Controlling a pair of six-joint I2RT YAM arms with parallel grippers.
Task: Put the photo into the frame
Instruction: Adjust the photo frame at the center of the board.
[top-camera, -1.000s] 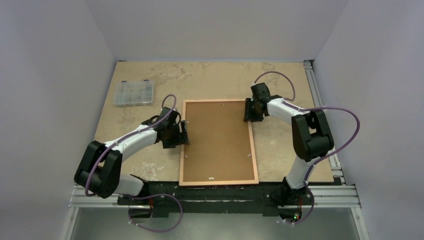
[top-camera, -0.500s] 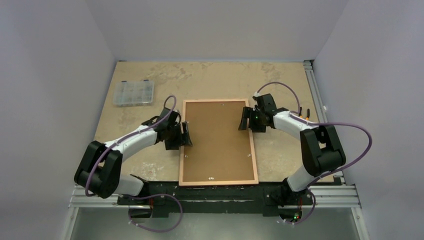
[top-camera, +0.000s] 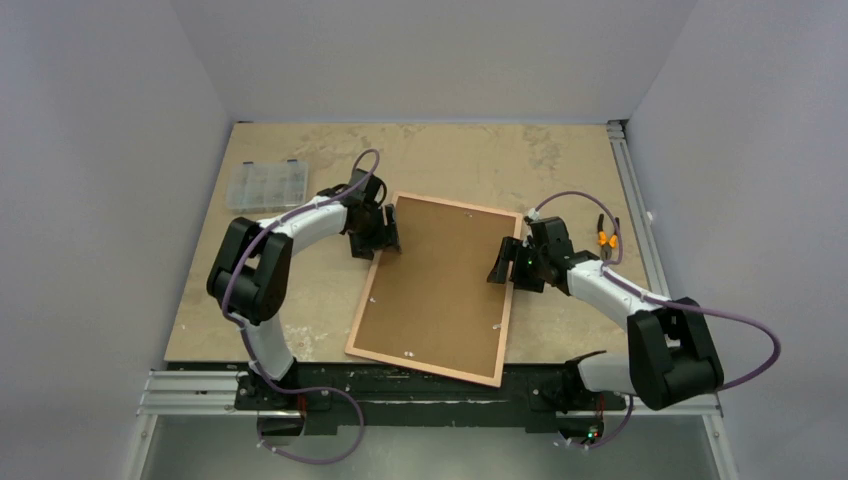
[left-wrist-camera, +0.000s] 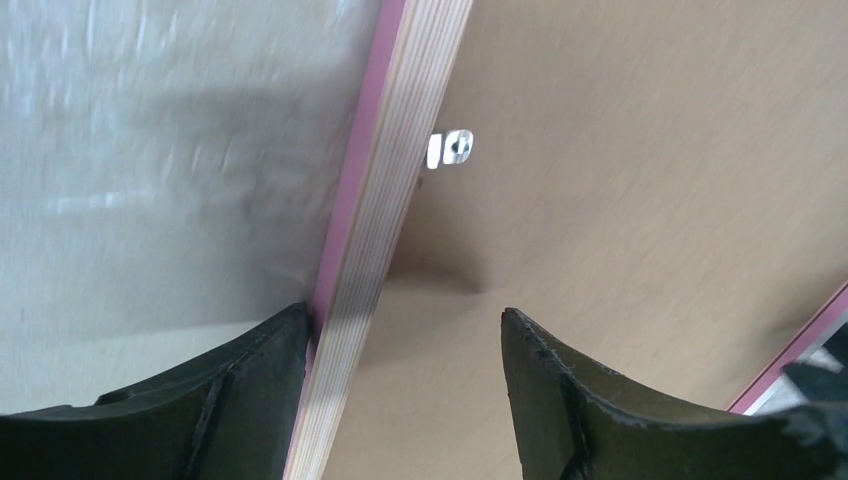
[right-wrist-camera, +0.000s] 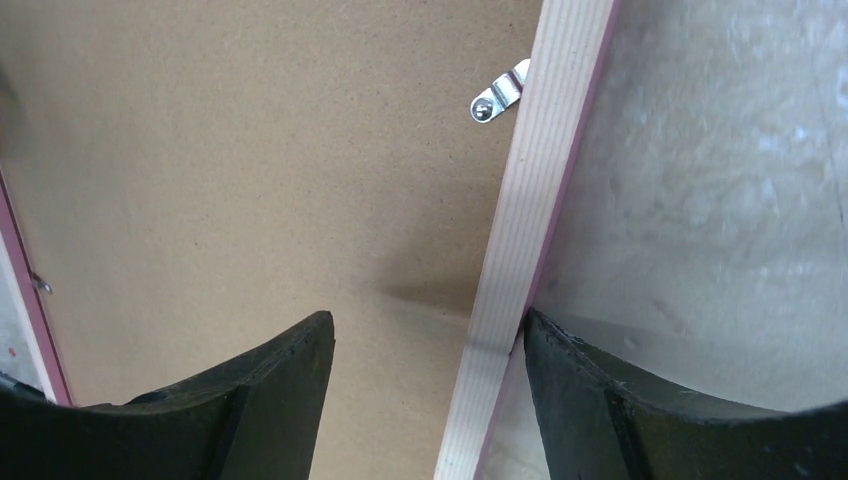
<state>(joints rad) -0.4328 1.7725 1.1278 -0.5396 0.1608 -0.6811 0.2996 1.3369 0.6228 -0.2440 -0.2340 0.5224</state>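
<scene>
While folded sharply at the elbow, reaches far and rightward with the left forearm to the left rail of the frame (top-camera: 422, 367), near its far end. Straddles that rail with the left gripper (top-camera: 385, 232), jaws well apart: outer finger (left-wrist-camera: 250, 400) touching the rail's pink outside edge, inner finger hovering over the brown backing board (top-camera: 440, 285), clear of the rail (so nothing clamped). Sets the right elbow low by the table's near right corner and stretches that forearm leftward to the middle of the right rail. Straddles it likewise with the right gripper (top-camera: 503, 265), spread wide: outer finger (right-wrist-camera: 620, 400) against the rail's outside edge, inner finger over the board, gripping nothing. Has the frame lying back side up on the table (top-camera: 310, 310), askew, far end leaning right, near edge at the table's front lip, backing board seated inside the rails. Shows one turn clip (left-wrist-camera: 450, 148) by the left rail, another turn clip (right-wrist-camera: 500, 95) by the right. Has a clear organizer box (top-camera: 265, 185) at the far left, well apart.
</scene>
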